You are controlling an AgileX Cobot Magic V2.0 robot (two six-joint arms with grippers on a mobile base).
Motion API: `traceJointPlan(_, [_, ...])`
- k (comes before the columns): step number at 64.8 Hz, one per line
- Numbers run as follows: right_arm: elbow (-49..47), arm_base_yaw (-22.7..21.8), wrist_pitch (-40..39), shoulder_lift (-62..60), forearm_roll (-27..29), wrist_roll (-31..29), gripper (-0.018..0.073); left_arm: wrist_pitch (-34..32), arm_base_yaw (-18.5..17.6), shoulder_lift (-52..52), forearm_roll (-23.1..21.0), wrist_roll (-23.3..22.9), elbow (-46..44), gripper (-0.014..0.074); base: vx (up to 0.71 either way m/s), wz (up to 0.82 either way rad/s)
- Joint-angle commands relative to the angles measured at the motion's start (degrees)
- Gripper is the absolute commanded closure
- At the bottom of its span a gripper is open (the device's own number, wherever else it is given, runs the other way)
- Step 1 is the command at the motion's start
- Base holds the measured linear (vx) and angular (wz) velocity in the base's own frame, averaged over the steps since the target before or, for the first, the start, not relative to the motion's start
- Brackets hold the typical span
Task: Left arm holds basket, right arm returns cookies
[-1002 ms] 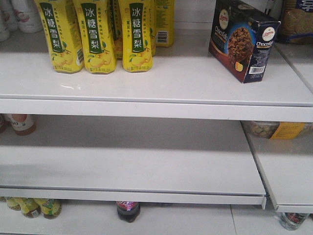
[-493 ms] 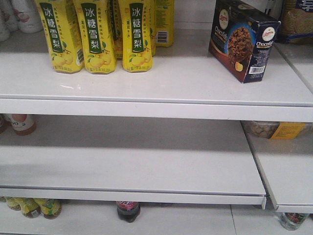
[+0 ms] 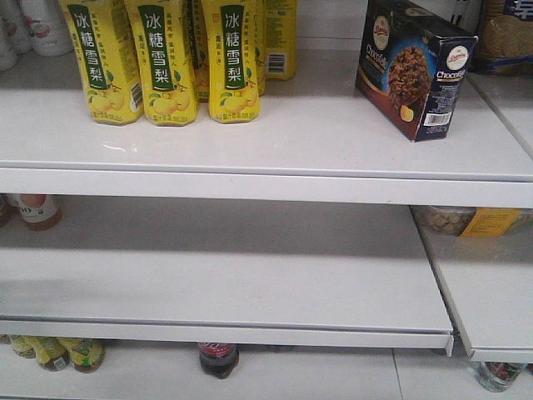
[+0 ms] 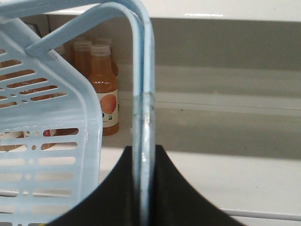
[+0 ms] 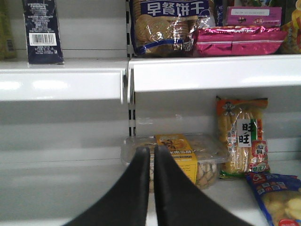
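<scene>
The cookies [image 3: 415, 71], a dark navy box with a chocolate-cookie picture, stand upright on the top shelf at the right of the front view; its barcode end [image 5: 43, 32] shows at the upper left of the right wrist view. My left gripper [image 4: 143, 155] is shut on the hoop handle [image 4: 143, 84] of the light blue basket [image 4: 42, 141], whose slotted side fills the left of that view. My right gripper [image 5: 152, 153] is shut and holds nothing, down at the middle shelf's height, below and right of the cookies. Neither arm shows in the front view.
Yellow pear-drink bottles [image 3: 166, 58] stand at the top shelf's left. A clear tub of biscuits [image 5: 188, 160] lies just beyond my right gripper, with snack bags [image 5: 242, 136] to its right. Orange drink bottles [image 4: 104, 89] stand behind the basket. White shelf edges [image 3: 266, 183] jut forward.
</scene>
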Motion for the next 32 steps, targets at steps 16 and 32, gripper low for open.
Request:
traceJointPlan(16, [2.0,-0.2,-3.5,-0.8,-0.6,1.3,0.0562,-5.7,-0.1,-0.9,0.5,1.0,-1.3,0.0596,0.0,0.0])
traceJointPlan(32, [2.0,-0.2,3.2,-0.8,-0.7,1.3,0.0562,-5.7,-0.1,-0.9,0.5,1.0,-1.3,0.0596,0.0,0.0])
